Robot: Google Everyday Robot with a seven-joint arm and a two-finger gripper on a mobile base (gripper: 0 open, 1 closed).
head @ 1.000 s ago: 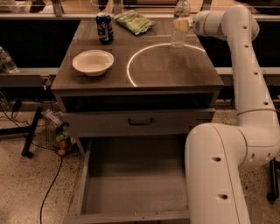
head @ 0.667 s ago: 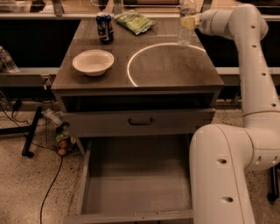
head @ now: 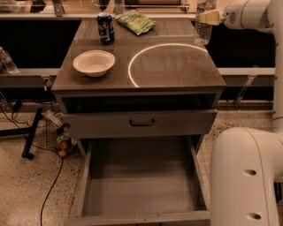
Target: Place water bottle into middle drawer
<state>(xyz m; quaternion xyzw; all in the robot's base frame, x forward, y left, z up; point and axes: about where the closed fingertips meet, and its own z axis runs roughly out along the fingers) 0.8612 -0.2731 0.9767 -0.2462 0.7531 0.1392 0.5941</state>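
Up at the far right corner of the worktop (head: 170, 66), the gripper (head: 204, 17) comes in from the right on its white arm (head: 252, 13). Its pale fingers (head: 211, 17) are closed across the upper part of the water bottle (head: 203, 33), a firm clamp by the look of it. The bottle stands upright in that grip, with the ribbed body hanging below the fingers. Its base sits right at the right edge, close to the far corner, and I cannot tell whether it touches the surface or hangs just above it.

Across the top, a blue soda can (head: 105, 28) stands at the far edge towards the left, with a green snack bag (head: 136, 21) just beside it towards the middle. A white bowl (head: 93, 62) rests near the left edge, upright. A bright ring (head: 129, 70) curves over the right half of the worktop, and the bottle sits just outside its far right arc.

Down below, the upper drawer front (head: 185, 126) with its black bar handle (head: 142, 122) is pulled out a little. Under it, the middle drawer (head: 141, 190) is drawn out wide towards us with its flat grey floor showing. It is well apart from the bottle, low and near while the bottle is high and far. The robot's white body (head: 247, 176) fills the near right, beside the drawer's right wall.
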